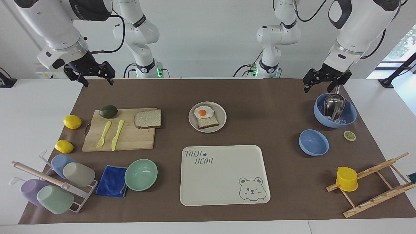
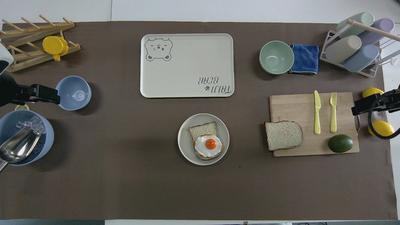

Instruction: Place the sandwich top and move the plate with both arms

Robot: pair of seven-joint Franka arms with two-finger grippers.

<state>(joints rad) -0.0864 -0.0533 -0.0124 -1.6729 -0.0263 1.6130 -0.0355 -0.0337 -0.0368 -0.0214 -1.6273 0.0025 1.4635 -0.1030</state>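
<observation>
Sandwich top (image 1: 148,119) lies on board (image 1: 130,138); both tools raised, open.

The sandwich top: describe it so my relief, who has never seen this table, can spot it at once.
Find the wooden cutting board toward the right arm's end of the table. The sandwich top lies flat on the board's corner nearest the plate, overhanging the edge a little. It is a bare slice with a brown crust, whereas the only other slice, on the plate, carries a fried egg.
</observation>
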